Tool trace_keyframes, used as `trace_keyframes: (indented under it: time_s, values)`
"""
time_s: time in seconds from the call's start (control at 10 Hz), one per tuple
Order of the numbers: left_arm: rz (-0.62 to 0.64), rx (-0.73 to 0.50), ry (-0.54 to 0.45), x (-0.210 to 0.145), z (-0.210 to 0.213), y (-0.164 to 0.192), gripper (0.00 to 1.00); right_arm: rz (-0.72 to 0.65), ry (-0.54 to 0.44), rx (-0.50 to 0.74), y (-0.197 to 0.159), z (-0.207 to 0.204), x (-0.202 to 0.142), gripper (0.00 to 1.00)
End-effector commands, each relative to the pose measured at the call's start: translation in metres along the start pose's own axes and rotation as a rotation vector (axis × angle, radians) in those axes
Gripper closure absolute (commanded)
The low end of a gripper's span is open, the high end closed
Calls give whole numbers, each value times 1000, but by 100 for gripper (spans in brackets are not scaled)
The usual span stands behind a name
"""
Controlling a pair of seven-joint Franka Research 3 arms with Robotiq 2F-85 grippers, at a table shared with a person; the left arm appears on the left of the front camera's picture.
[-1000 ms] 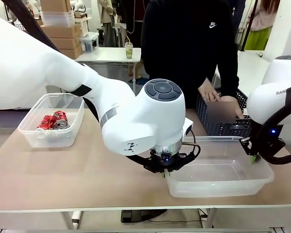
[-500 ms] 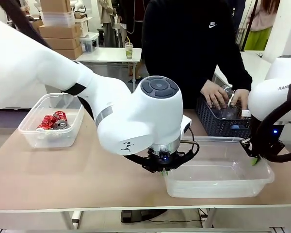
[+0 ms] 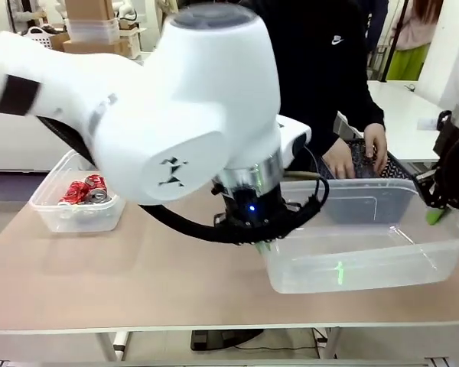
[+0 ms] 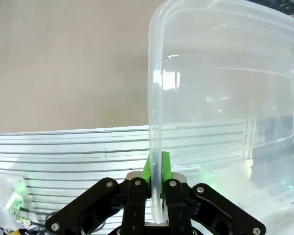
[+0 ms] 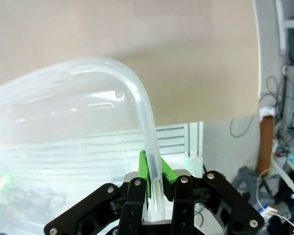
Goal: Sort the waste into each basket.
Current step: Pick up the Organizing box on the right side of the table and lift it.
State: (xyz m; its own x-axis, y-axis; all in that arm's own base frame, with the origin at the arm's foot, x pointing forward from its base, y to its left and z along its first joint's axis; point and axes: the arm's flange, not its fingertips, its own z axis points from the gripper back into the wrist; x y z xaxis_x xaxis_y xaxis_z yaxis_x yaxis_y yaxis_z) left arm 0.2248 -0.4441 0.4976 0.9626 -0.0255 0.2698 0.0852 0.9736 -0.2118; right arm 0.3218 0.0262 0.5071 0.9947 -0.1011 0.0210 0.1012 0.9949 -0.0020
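Observation:
A large clear basket (image 3: 352, 260) hangs slightly above the table at the right, held level by both arms. My left gripper (image 3: 265, 245) is shut on the rim of its left end. The left wrist view shows the green pads clamping the rim (image 4: 156, 169) of the basket (image 4: 225, 98). My right gripper (image 3: 435, 216) is shut on the right end's rim (image 5: 154, 174) of the basket (image 5: 63, 107). Nothing lies inside the basket. Crushed red and silver cans (image 3: 84, 191) lie in a smaller clear basket (image 3: 42, 200) at the far left.
Behind the lifted basket a person's hands (image 3: 340, 160) reach into a black crate (image 3: 371, 172) at the table's far right. My left arm's bulky white wrist (image 3: 191, 115) blocks the middle of the front view. Bare tabletop (image 3: 138, 283) lies between the two baskets.
Both grippers have lifted the large basket off the table, and it now sits higher in the front view. My left arm rose towards the camera. The person's hands went deeper into the crate.

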Motion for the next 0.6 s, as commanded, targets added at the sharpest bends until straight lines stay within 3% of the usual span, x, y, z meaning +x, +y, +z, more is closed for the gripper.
trace_keyframes:
  time_s: [0.0, 0.1, 0.2, 0.3, 0.5]
  values:
    - [31, 20, 23, 1, -43, -2, 100, -10, 70, -32, -3, -50, 26, 100]
    - [31, 20, 23, 1, -43, -2, 100, -10, 70, -32, -3, -50, 26, 100]
    - [31, 20, 23, 1, -43, -2, 100, 0, 34, -6, 0, -16, 3, 95]
    - [23, 20, 30, 3, -32, 3, 95, 51, -14, -48, 15, -16, 9, 95]
    - [46, 132, -82, 30, -8, 36, 95, 154, -116, -105, 49, 0, 32, 95]
